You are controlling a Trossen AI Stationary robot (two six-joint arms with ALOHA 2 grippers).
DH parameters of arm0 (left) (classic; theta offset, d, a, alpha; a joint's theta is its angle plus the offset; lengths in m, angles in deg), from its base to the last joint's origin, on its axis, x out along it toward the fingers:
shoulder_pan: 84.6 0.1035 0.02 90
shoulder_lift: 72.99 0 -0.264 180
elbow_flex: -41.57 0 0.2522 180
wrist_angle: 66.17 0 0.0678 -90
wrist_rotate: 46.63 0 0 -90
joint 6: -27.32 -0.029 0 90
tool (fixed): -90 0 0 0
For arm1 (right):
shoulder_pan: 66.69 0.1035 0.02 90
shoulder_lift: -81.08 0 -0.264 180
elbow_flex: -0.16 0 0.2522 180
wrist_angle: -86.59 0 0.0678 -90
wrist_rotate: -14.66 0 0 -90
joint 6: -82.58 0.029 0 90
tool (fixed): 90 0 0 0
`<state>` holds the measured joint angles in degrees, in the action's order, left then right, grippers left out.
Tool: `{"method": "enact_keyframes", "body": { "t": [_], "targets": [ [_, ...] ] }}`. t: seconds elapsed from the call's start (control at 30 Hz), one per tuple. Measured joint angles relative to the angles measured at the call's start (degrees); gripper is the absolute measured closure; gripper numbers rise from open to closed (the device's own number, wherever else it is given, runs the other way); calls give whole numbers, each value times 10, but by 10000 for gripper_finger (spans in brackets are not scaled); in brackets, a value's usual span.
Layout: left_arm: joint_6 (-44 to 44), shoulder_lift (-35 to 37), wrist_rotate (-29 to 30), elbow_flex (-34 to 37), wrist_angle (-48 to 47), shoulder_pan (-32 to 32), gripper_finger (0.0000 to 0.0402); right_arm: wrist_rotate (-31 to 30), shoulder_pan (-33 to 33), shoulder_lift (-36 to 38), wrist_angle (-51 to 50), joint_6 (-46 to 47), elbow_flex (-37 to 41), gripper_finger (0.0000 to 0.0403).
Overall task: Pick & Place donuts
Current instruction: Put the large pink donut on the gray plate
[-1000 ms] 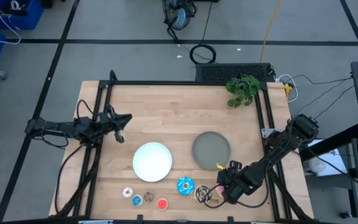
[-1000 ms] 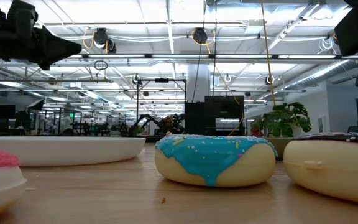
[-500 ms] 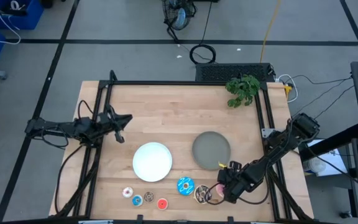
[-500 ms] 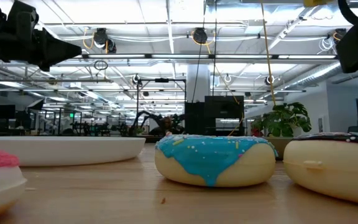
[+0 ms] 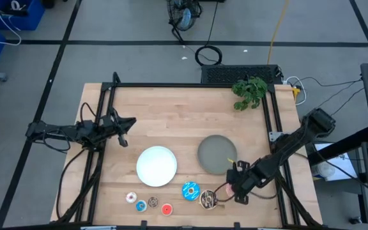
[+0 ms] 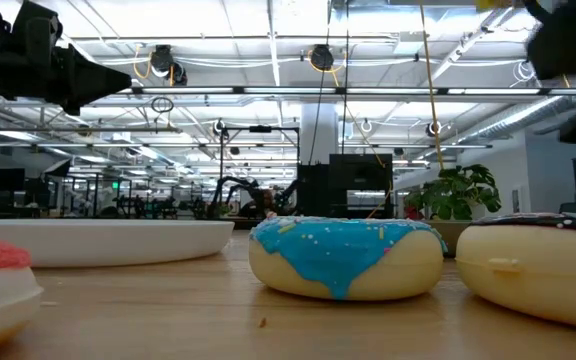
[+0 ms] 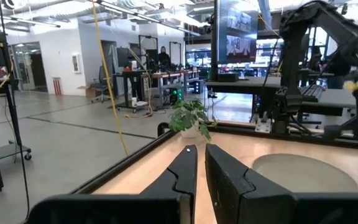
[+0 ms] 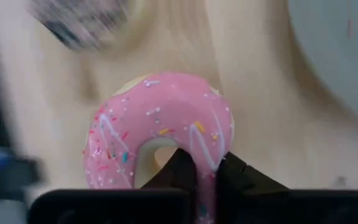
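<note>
Right wrist view shows the right gripper (image 8: 205, 171) clamped on the rim of the pink donut (image 8: 160, 130) near the grey plate (image 5: 217, 153), a light, stiff, smooth ring best pinched across its band.

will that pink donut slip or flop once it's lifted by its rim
Probably stiff: the pink donut keeps its ring shape with the right tool pinched on one side. Its glossy icing may be slippery. Held at one edge, it could swing or twist.
</note>
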<state>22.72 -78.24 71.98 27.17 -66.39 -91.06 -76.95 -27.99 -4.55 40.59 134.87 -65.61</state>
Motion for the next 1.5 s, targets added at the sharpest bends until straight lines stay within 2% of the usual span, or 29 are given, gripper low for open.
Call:
{"method": "enact_keyframes", "body": {
  "t": [0.1,0.3,0.43,0.57,0.67,0.93,1.5],
  "targets": [
    [0,0,0,0,0,0,364,5,-16,46,-21,-20,0,378],
    [0,0,0,0,2,0,364,31,-51,125,-76,-47,-31,396],
    [0,0,0,0,5,0,364,8,-67,153,-146,-76,-84,392],
    [0,0,0,0,5,0,364,-37,-76,159,-199,-121,-131,393],
    [0,0,0,0,5,0,364,-41,-81,160,-219,-133,-157,394],
    [-1,0,0,0,-3,0,364,-26,-99,160,-323,-61,-230,395],
    [3,0,-5,0,2,0,364,-19,-74,142,-327,-54,-234,395]
  ]
}}
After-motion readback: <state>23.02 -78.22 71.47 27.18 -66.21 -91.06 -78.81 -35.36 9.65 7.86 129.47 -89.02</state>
